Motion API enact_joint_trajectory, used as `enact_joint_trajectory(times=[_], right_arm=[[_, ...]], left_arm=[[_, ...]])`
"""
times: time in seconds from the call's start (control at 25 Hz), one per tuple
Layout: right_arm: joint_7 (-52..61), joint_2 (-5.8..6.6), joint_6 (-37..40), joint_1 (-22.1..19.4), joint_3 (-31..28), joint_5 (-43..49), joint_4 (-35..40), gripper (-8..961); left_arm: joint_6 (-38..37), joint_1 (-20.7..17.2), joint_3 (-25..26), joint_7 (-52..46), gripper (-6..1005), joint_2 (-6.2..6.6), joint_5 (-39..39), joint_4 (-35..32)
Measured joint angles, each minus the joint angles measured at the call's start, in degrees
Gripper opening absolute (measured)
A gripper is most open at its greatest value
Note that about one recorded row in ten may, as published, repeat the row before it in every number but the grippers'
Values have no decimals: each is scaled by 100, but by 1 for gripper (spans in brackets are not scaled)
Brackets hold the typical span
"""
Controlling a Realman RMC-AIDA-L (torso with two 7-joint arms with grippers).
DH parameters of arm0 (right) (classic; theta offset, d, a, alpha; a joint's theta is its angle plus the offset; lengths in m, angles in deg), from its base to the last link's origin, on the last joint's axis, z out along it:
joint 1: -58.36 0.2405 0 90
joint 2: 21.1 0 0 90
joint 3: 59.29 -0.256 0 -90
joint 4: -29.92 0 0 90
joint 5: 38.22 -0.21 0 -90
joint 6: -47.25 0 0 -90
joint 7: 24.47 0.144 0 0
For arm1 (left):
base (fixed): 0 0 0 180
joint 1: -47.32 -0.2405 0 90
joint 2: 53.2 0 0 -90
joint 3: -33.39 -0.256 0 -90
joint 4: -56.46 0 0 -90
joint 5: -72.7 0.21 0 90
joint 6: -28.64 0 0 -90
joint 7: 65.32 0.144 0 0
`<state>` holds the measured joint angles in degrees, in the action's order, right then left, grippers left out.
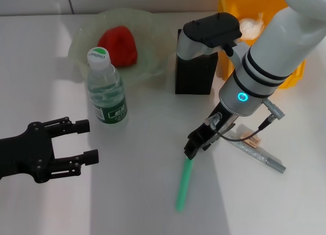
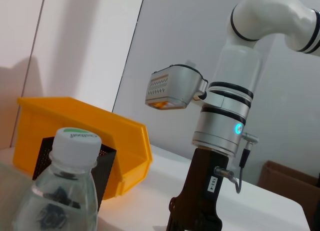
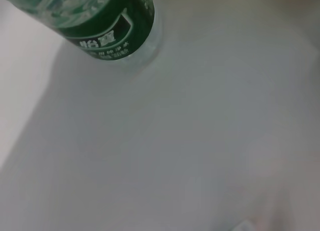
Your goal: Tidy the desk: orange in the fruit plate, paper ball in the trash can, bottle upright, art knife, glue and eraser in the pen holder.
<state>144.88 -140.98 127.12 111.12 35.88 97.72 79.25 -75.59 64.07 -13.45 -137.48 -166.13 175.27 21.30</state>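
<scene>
- My right gripper [image 1: 192, 147] is down at the white desk [image 1: 142, 194], at the upper end of a green stick-like item [image 1: 183, 184] that lies flat below it; I cannot tell how its fingers stand or whether they grip it.
- Just right of that gripper lie a grey pen-like tool [image 1: 260, 156] and the small tan eraser [image 1: 254, 141].
- The pen holder [image 1: 196, 72] stands behind the right gripper, with the trash can [image 1: 244, 11] to its right, the paper ball [image 1: 250, 26] inside.
- My left gripper [image 1: 84, 141] hovers low at the left, fingers spread wide, holding nothing.
- The bottle [image 1: 106, 87] stands upright just beyond it.
- The orange [image 1: 118, 46] sits in the fruit plate [image 1: 84, 39] behind the bottle.
- A pale wall [image 2: 165, 41] rises behind the desk.
</scene>
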Motion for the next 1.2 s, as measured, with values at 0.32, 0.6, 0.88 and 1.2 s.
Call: enact_joint_trajectory(times=[0.32,0.6,0.88,1.2], right_arm=[[-1,-1,-87,39,1,-11,18,428],[-3,0,-194,84,10,-23,-17,427],[-6,0,-229,85,20,-30,-45,428],[-7,0,-260,87,19,-47,-102,428]], left_arm=[[0,3,-3,0,785,-11,0,0],[0,-5,-9,6,785,-31,10,-1],[0,-3,-9,8,785,-32,17,0],[0,9,-9,9,785,-28,17,-1]])
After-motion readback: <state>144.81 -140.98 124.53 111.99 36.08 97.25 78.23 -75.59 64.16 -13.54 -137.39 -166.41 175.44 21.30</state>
